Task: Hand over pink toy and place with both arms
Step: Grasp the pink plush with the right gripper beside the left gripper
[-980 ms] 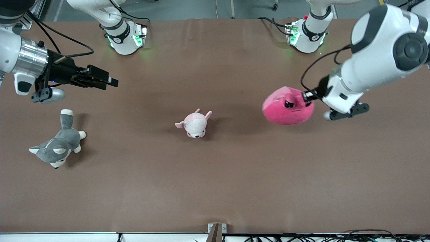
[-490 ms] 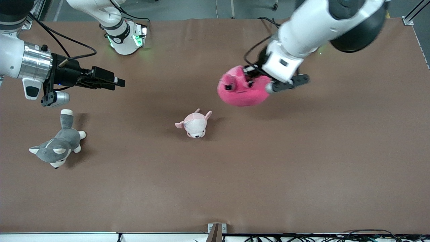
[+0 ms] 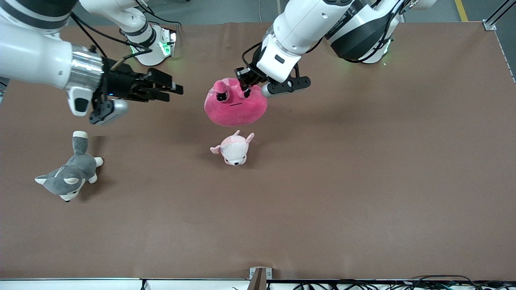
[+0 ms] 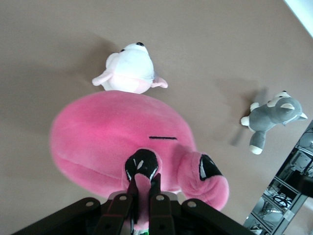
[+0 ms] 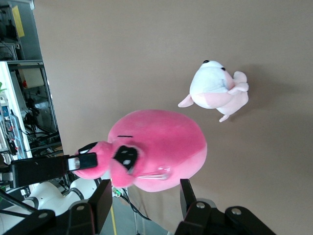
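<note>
The hot-pink toy (image 3: 236,106) hangs in the air over the middle of the table, just above the small pale plush. My left gripper (image 3: 244,88) is shut on a nub by its dark eye, which the left wrist view shows closely: gripper (image 4: 145,178), toy (image 4: 112,142). My right gripper (image 3: 175,92) is open and level with the toy, a short gap from it toward the right arm's end. In the right wrist view its fingers (image 5: 100,200) stand wide apart in front of the toy (image 5: 166,142), not touching it.
A small pale pink-and-white plush animal (image 3: 234,149) lies mid-table; it also shows in the left wrist view (image 4: 128,68) and the right wrist view (image 5: 215,88). A grey husky plush (image 3: 68,175) lies toward the right arm's end. The brown table (image 3: 363,181) is bare toward the left arm's end.
The left arm has carried the pink toy from the left arm's end to over the table's middle. The right gripper has moved toward the middle, closing on the toy.
</note>
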